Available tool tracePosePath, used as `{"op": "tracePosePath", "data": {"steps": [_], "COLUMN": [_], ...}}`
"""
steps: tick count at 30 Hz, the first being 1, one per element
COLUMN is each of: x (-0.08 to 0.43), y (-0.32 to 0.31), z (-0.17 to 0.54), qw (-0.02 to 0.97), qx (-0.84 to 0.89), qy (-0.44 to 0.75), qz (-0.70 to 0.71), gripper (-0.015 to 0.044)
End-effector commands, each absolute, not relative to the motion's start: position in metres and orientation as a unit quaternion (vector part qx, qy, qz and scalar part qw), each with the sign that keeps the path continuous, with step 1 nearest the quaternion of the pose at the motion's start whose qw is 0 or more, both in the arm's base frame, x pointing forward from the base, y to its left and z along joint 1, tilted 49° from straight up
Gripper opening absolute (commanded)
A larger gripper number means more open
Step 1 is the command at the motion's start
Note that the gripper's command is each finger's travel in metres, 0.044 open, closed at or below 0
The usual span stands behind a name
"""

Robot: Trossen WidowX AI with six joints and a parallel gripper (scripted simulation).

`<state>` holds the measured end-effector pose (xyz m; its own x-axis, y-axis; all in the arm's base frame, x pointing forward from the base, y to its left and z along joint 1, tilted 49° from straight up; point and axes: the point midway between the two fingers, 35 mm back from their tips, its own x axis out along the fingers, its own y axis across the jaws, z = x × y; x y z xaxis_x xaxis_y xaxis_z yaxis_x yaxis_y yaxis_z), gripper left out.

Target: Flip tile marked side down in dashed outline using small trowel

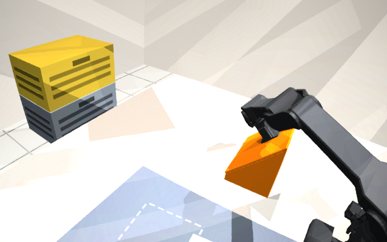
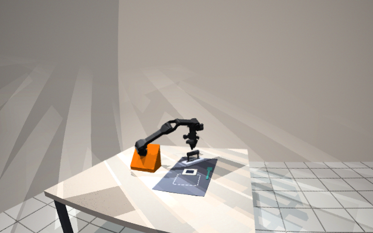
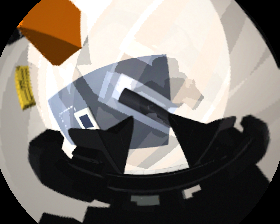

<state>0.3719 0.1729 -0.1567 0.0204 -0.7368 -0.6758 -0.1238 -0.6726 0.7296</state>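
Observation:
The trowel, a flat pale blade with a black bar handle (image 2: 193, 153) (image 3: 141, 103), lies at the mat's back end. My gripper (image 2: 192, 148) (image 3: 151, 117) is open and empty above the handle, clear of it. In the top view its fingers are out of frame. The white-bordered tile (image 2: 185, 172) (image 3: 86, 118) lies flat on the mat (image 1: 115, 210) (image 2: 167, 187) with its dark square facing up. It lies against the back edge of the dashed outline (image 1: 149, 203) (image 2: 173, 184), mostly outside it.
A teal tool (image 2: 208, 174) with a wide flat end lies along the mat's right side in the exterior view. The arm's base stands on an orange block (image 1: 261, 161) (image 2: 147, 159). A yellow crate (image 1: 82, 79) (image 3: 25, 87) sits on a grey crate (image 1: 85, 113) beyond the table.

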Motion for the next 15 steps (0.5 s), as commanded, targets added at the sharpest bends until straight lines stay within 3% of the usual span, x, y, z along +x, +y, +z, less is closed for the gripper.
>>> {"op": "tracePosePath", "data": {"steps": [1, 15], "x": [0.3714, 0.3713], "y": [0.1732, 0.1731], "z": [-0.1572, -0.1572], "qw": [0.285, 0.435], "qx": [0.654, 0.565], "qy": [-0.281, -0.118], "qz": [-0.642, -0.691], "gripper": [0.027, 0.027]}}
